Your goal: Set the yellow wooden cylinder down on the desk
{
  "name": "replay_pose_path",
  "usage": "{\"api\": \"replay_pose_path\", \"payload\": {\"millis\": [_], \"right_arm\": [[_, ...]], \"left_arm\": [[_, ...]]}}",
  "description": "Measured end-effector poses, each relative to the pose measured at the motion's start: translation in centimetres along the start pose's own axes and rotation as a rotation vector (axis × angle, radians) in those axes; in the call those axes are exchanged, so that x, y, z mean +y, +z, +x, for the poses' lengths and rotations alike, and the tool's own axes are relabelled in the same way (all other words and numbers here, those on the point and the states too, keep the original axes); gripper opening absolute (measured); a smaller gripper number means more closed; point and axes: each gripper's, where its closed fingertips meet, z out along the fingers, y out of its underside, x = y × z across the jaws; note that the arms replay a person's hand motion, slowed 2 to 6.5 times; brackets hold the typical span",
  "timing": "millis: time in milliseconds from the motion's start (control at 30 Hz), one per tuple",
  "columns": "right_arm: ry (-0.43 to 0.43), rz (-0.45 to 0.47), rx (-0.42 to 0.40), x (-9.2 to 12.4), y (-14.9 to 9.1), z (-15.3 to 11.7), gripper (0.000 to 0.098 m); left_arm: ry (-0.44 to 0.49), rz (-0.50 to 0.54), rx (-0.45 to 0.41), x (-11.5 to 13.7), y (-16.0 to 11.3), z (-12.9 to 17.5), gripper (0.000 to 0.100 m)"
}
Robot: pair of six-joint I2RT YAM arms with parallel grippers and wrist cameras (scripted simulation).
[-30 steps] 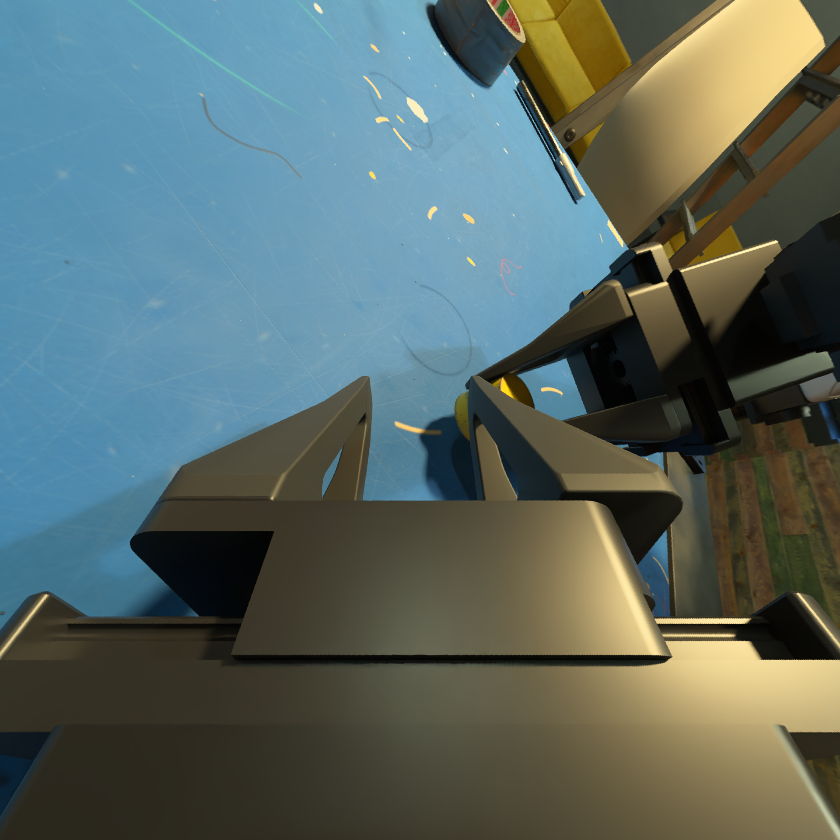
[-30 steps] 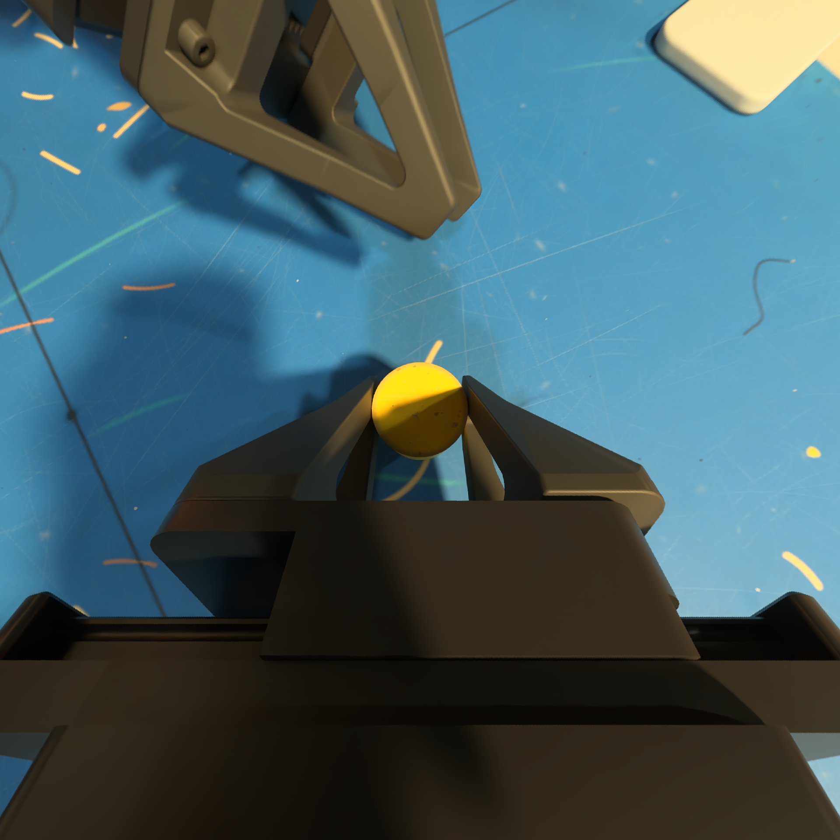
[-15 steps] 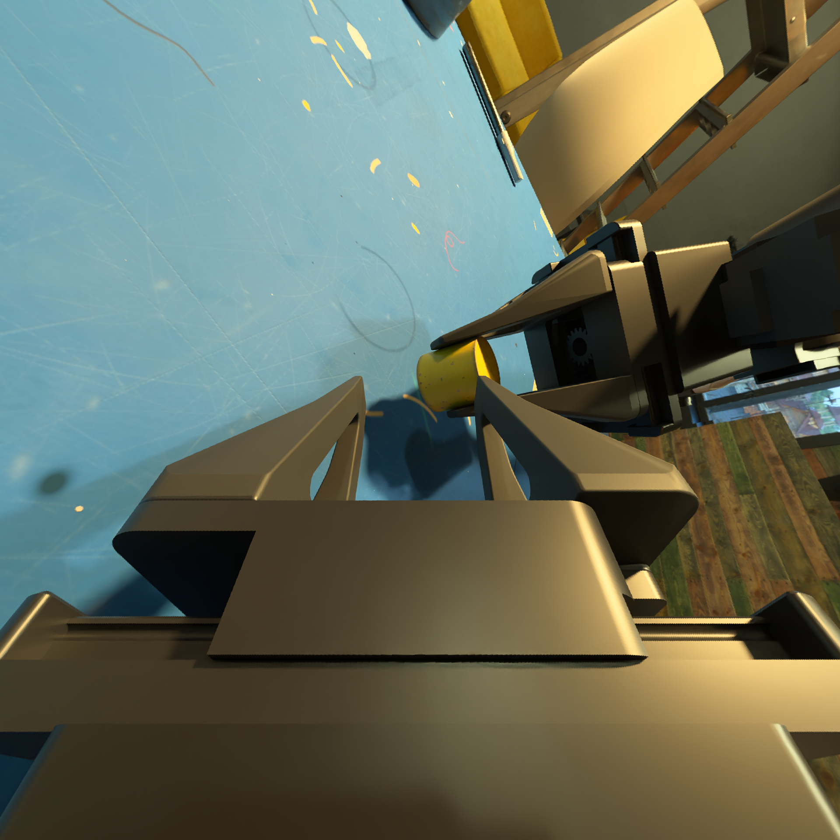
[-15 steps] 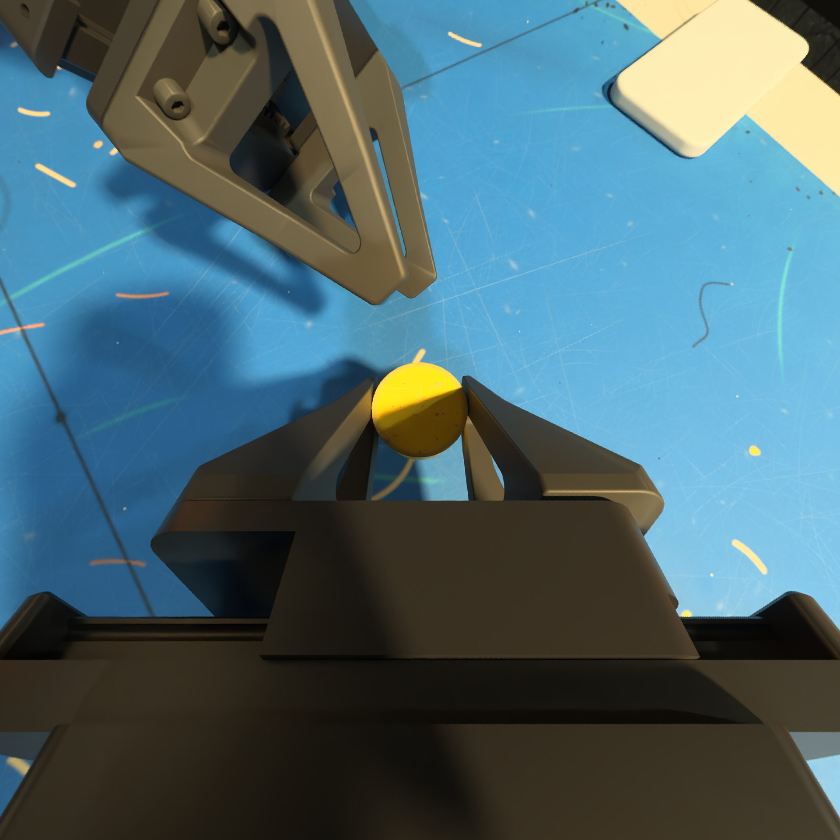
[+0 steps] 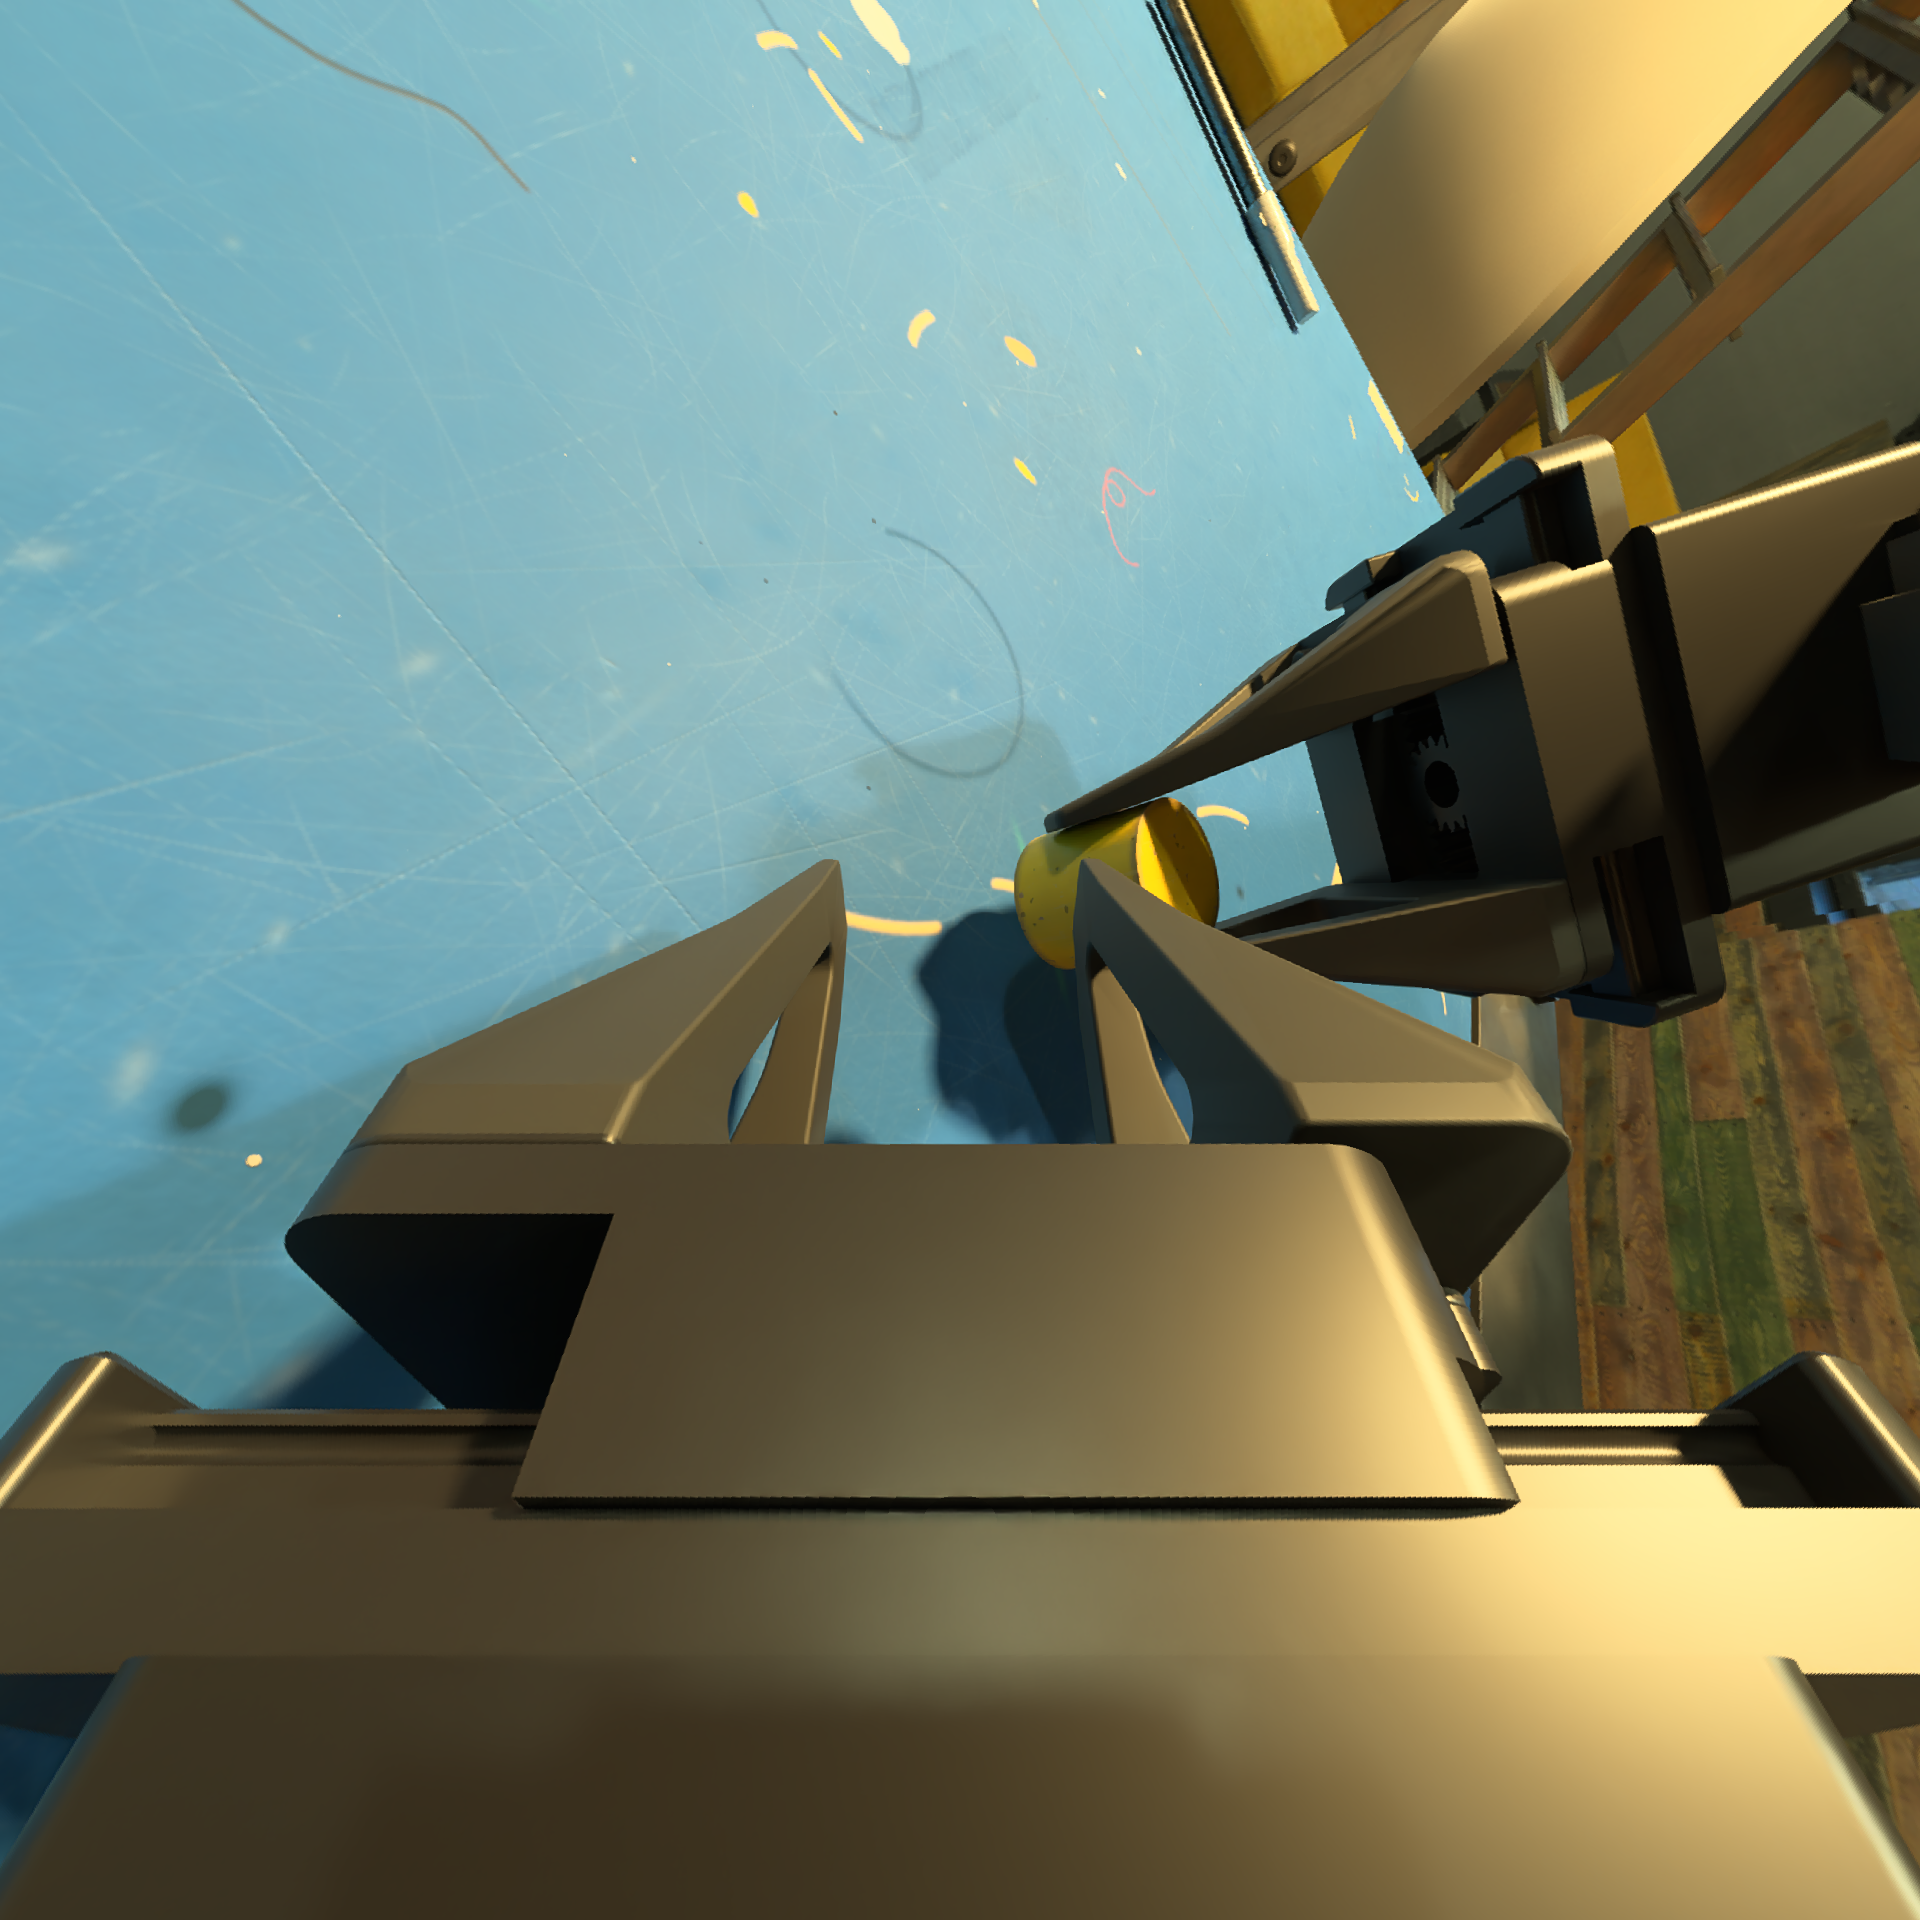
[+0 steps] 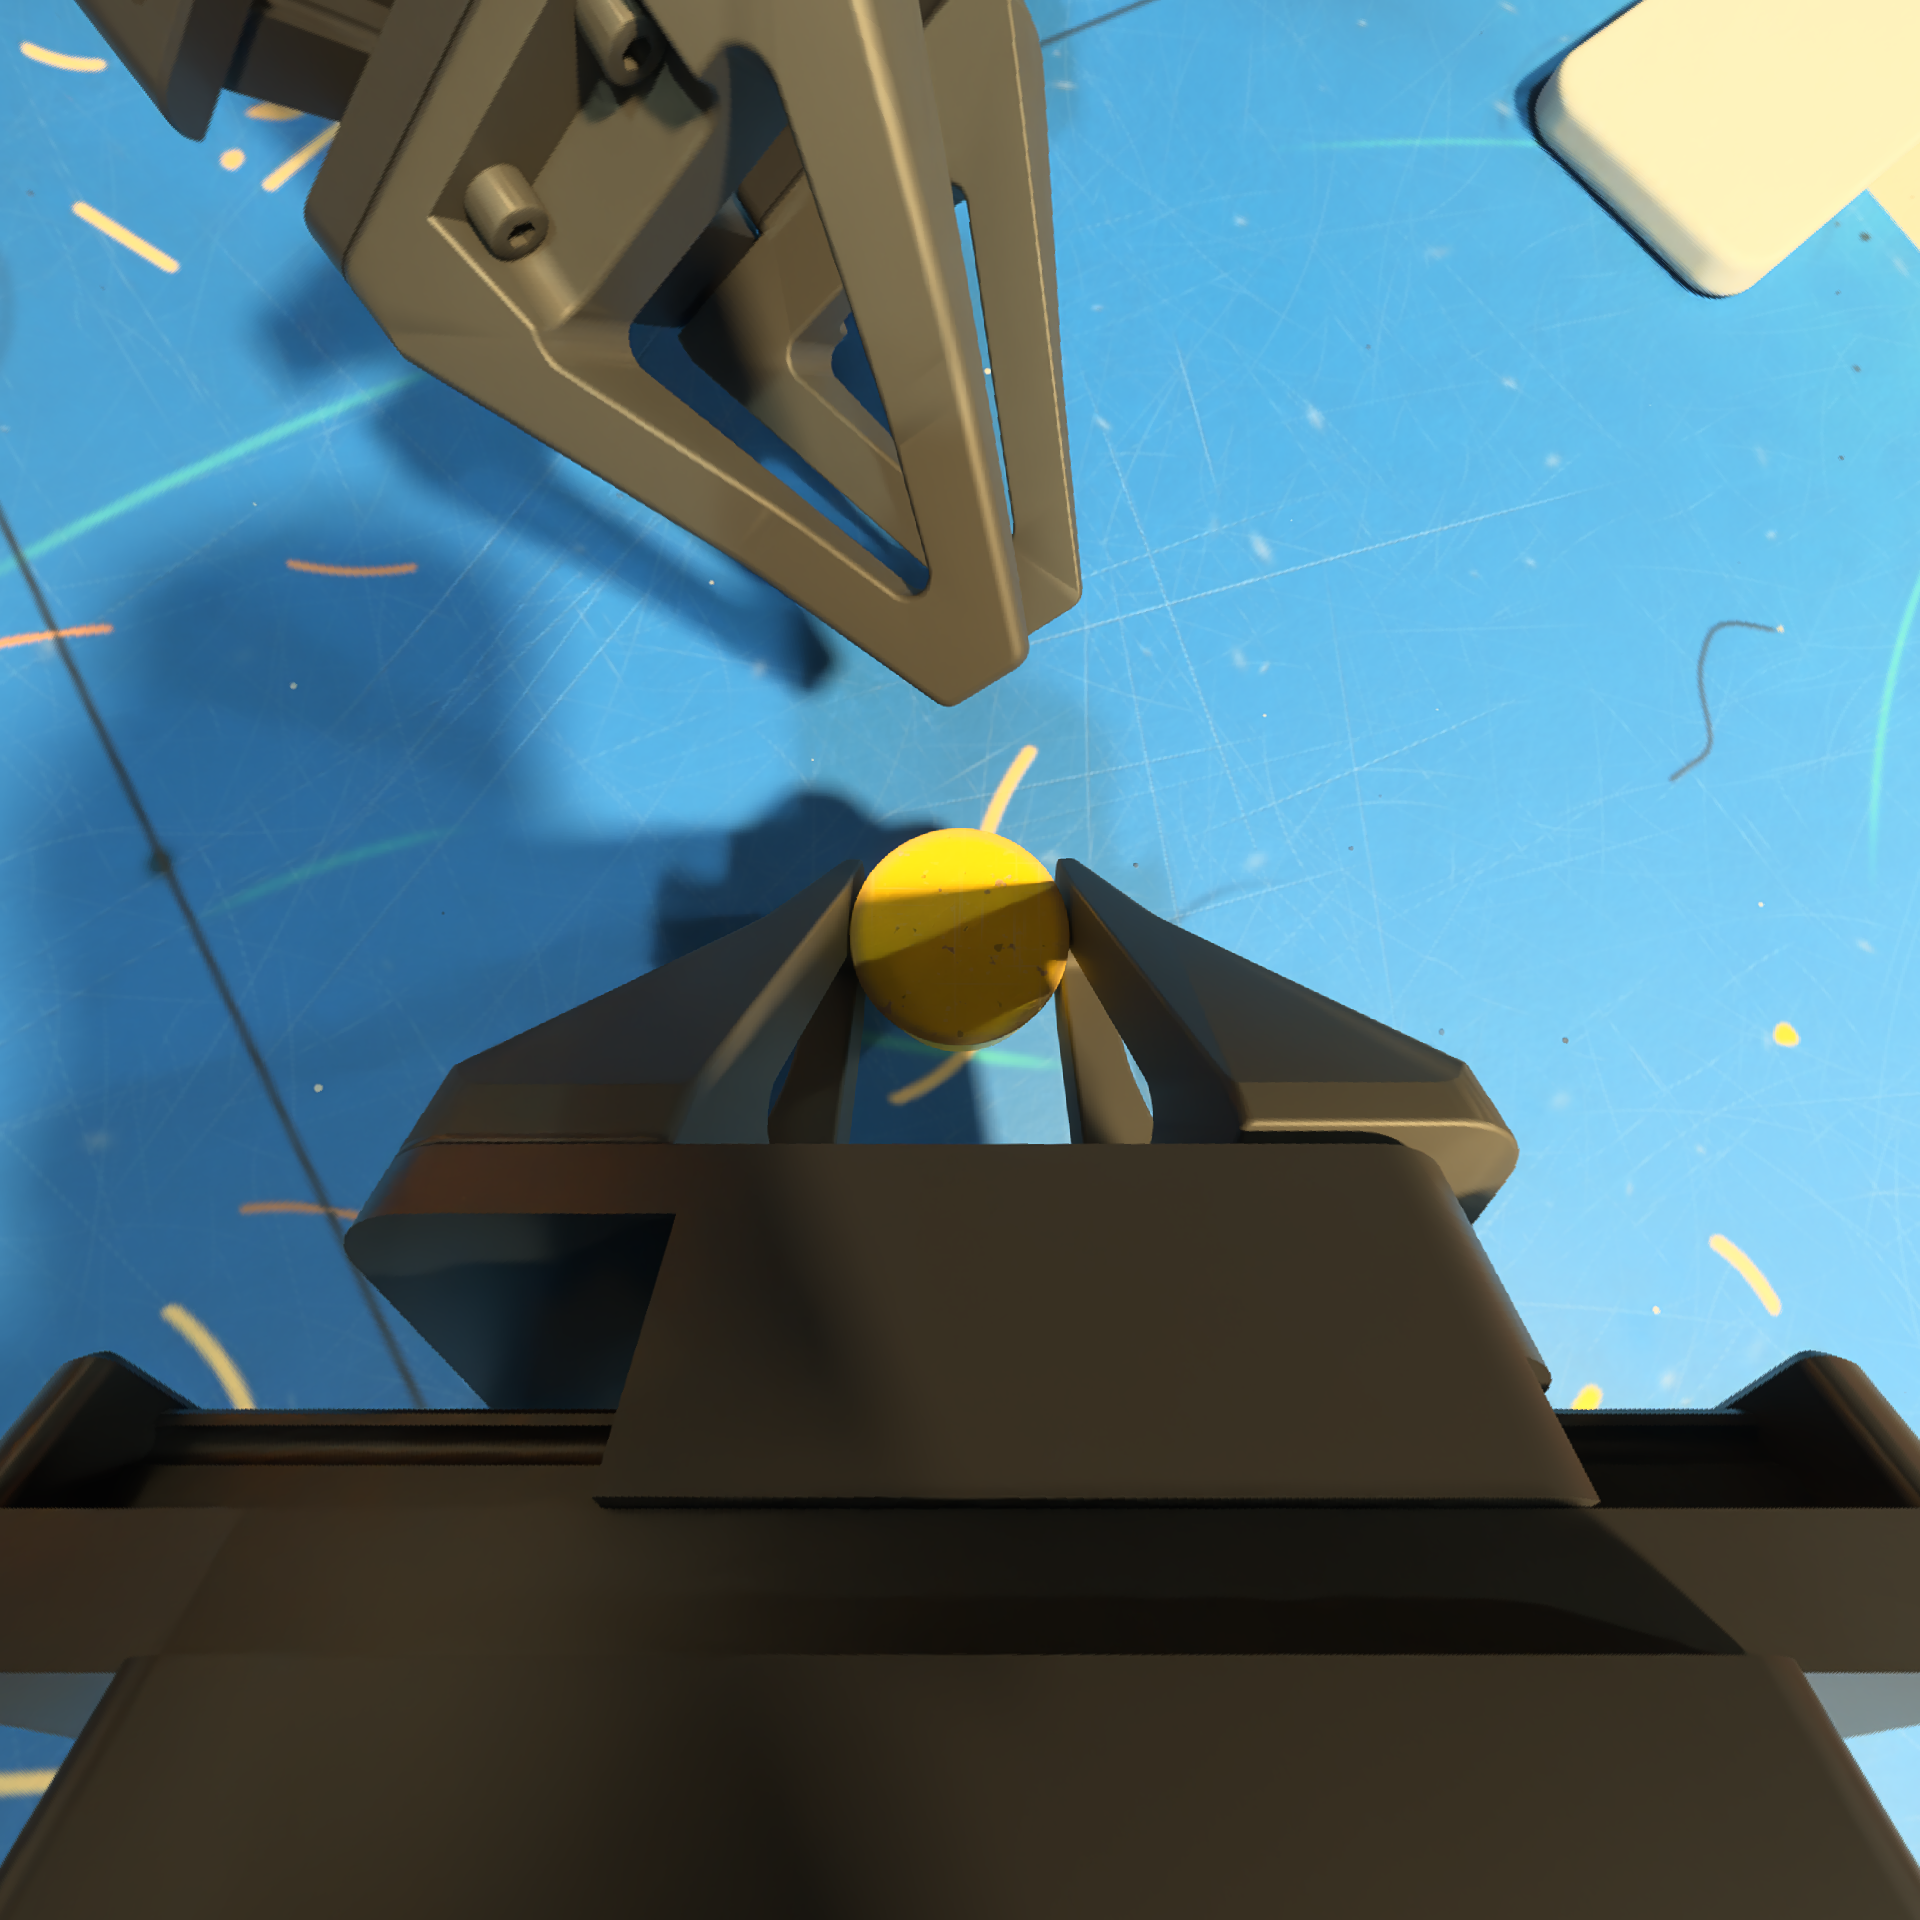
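Firmly clamped: right gripper (image 6: 958, 935) on yellow wooden cylinder (image 6: 958, 935), one flat end toward the wrist camera, above the scratched blue desk (image 6: 1455, 623). Spread apart and empty: left gripper (image 5: 956, 883), cylinder (image 5: 1117, 894) just beyond its fingertip at 3 o'clock. At 1 o'clock, well apart: cream pad (image 6: 1725, 135).

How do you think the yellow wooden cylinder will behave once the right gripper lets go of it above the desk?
The yellow wooden cylinder looks rigid: the right gripper, shut on its curved side, leaves no visible dent. It is short and stubby, so landing on a flat end it should probably stand; the left wrist view suggests it lies tilted, so it may well roll on the smooth blue desk. The open left gripper is empty.
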Motion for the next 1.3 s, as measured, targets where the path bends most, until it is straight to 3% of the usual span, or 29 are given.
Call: {"api": "replay_pose_path", "payload": {"millis": [1300], "right_arm": [[0.012,-0.09,-0.046,0.76,0.94,-0.32,0.0301]], "left_arm": [[-0.009,-0.01,0.0,0.09,0.14,-0.14,0.037]]}}
